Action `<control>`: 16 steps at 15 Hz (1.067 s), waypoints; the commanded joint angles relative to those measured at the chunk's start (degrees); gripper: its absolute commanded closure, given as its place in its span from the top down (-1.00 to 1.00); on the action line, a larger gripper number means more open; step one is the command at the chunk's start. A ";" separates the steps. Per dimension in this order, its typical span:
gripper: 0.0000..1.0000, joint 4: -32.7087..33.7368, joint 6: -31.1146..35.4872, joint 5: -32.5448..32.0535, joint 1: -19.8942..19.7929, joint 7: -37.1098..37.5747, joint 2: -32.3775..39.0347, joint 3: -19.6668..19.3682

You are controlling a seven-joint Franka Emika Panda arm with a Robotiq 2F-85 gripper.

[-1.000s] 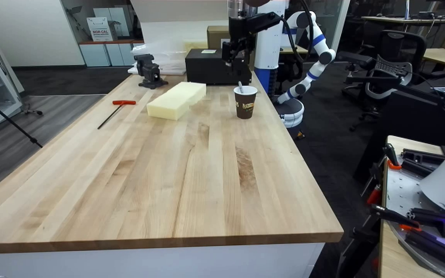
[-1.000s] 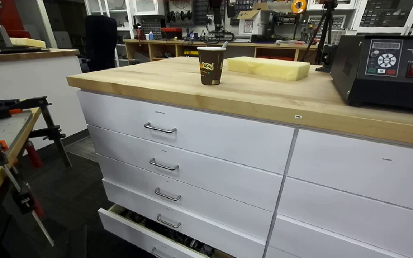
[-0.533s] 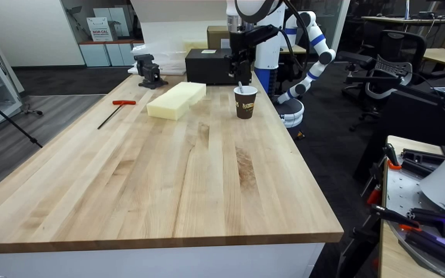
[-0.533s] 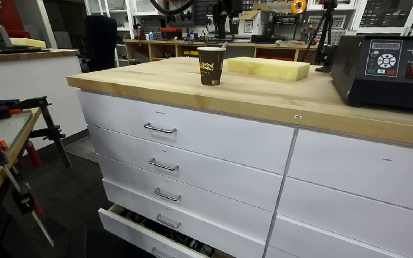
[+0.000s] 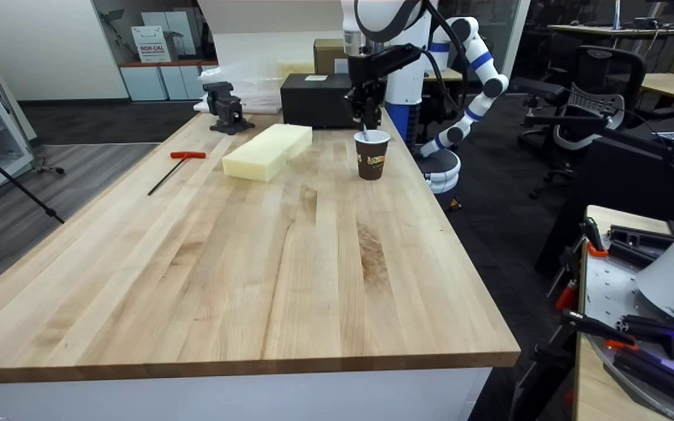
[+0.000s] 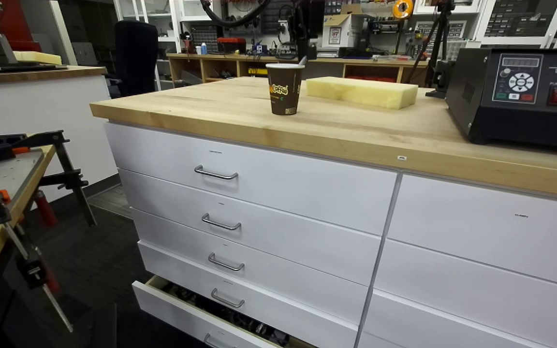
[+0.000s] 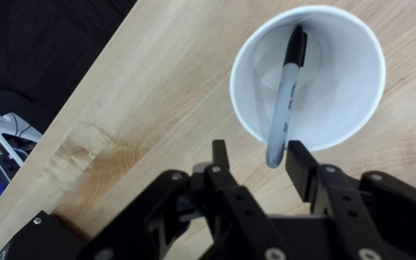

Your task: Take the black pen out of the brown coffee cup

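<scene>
In an exterior view, the pen is leaning in the cup near the right edge of the desk; the block is lying farther left, the tool near the left edge.

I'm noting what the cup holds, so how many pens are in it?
1: a black-capped gray pen, leaning inside the brown coffee cup with its capped end down.
</scene>
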 commanded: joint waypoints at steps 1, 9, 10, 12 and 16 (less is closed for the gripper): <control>-0.70 1.79 -1.64 1.07 -0.16 0.99 0.83 -0.01; -0.94 2.07 -2.54 1.82 0.13 0.62 0.18 0.37; -0.94 2.19 -2.63 1.97 0.14 0.43 0.02 0.54; -0.94 2.60 -3.09 2.16 0.30 0.43 -0.33 0.72; -0.94 3.84 -4.91 1.50 0.83 0.24 -1.16 0.98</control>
